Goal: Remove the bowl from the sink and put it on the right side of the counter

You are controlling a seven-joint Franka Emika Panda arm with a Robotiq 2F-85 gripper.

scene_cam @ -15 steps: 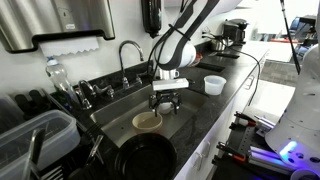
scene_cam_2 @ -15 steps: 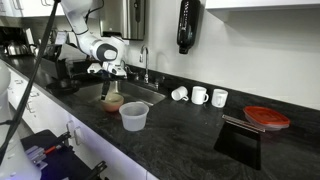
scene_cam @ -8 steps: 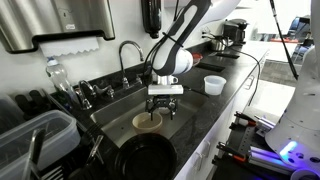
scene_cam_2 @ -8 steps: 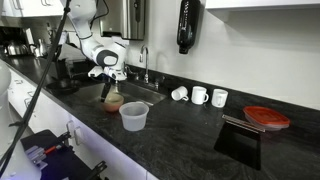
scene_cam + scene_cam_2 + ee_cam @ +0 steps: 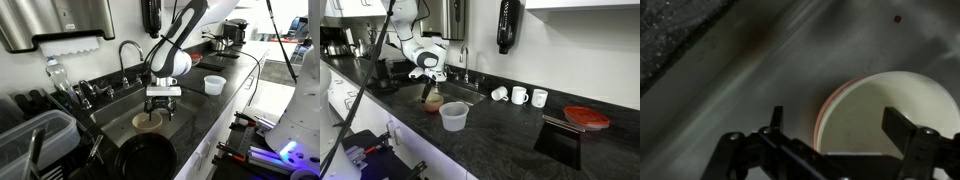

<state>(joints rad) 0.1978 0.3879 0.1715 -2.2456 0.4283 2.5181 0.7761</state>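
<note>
Tan bowl (image 5: 880, 108) sits just below the spread-open gripper (image 5: 837, 128); likely stiff, light, slick, best pinched across its rim.

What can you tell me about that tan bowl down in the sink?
The bowl is shallow, round and tan-beige, with a paler inside and a thin pinkish rim in the wrist view; it looks like ceramic or plastic. It sits upright and empty on the floor of the steel sink. The gripper hangs over it, open, one finger outside the rim and one inside. Whether they touch it cannot be told.
</note>
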